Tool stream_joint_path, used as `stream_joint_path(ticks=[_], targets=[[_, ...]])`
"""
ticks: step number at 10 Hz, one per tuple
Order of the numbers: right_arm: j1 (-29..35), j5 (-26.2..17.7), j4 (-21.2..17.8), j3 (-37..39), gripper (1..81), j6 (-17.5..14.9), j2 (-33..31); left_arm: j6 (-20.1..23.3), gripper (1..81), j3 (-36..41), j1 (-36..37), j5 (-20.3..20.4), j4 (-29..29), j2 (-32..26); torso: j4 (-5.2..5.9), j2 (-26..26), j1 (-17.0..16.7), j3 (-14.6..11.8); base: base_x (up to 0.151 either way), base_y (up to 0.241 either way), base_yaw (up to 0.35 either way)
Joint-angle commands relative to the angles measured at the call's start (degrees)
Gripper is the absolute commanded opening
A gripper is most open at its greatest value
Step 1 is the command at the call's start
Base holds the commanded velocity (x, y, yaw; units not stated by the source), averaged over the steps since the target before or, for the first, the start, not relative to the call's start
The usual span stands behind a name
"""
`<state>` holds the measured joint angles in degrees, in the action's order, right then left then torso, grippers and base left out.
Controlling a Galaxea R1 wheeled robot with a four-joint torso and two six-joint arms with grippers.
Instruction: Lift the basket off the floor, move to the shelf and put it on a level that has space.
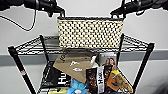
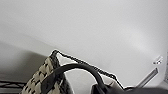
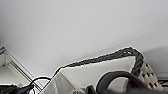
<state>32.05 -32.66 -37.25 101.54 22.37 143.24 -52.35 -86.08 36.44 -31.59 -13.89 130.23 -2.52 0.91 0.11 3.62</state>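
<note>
The cream woven basket (image 1: 90, 32) with its dark rim sits level over the black wire shelf (image 1: 15, 60). Its base is at the height of the top level (image 1: 30, 46); I cannot tell whether it rests on the grid or hangs just above it. My left gripper (image 1: 61, 13) is at the basket's left end and my right gripper (image 1: 115, 14) at its right end, both down at the rim. A dark loop handle (image 2: 75, 66) arches beside the woven side (image 2: 41, 76) in the left wrist view. The right wrist view has the white lining (image 3: 100, 72) and the other handle (image 3: 117, 75).
The tier below holds a brown cardboard sheet (image 1: 72, 65), dark printed packets (image 1: 96, 80), a blue object (image 1: 77, 86) and an orange-yellow item (image 1: 117, 81). A pale wall stands close behind the rack. A black cable (image 1: 17, 23) hangs from my left arm.
</note>
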Motion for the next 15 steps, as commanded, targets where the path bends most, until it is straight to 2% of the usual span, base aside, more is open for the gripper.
stream_joint_path(ticks=[1, 5, 9, 10, 15], targets=[[6.22, 2.60, -0.45, 5.06, 1.0, -4.00, 3.57, 1.63, 1.0, -5.86, 6.94, 3.64, 2.11, 4.43, 0.00, 0.00, 0.00, 0.00, 0.000, 0.000, 0.000], [1.56, 3.22, -0.89, 5.42, 1.0, -4.79, 3.75, 2.16, 1.0, -5.68, 5.09, 2.76, 2.11, 3.73, 0.00, 0.00, -0.02, 0.02, 0.000, 0.000, 0.000], [1.91, 3.22, -1.77, 4.27, 1.0, -4.79, 3.22, 2.16, 1.0, -4.80, 5.09, 2.49, 1.93, 2.67, 0.00, 0.00, -0.04, 0.00, 0.000, 0.000, 0.000], [2.09, 3.48, -1.77, 3.22, 81.1, -4.79, 2.52, 2.16, 81.1, -4.10, 5.17, 2.76, 2.02, 2.24, 0.00, 0.00, -0.04, 0.00, 0.000, 0.000, 0.000], [4.28, 5.06, -2.74, -3.79, 81.1, -4.70, -3.89, 2.16, 81.1, -1.30, 7.28, 2.67, 1.76, -0.66, 0.00, 0.00, -0.02, 0.00, 0.000, 0.000, 0.000]])
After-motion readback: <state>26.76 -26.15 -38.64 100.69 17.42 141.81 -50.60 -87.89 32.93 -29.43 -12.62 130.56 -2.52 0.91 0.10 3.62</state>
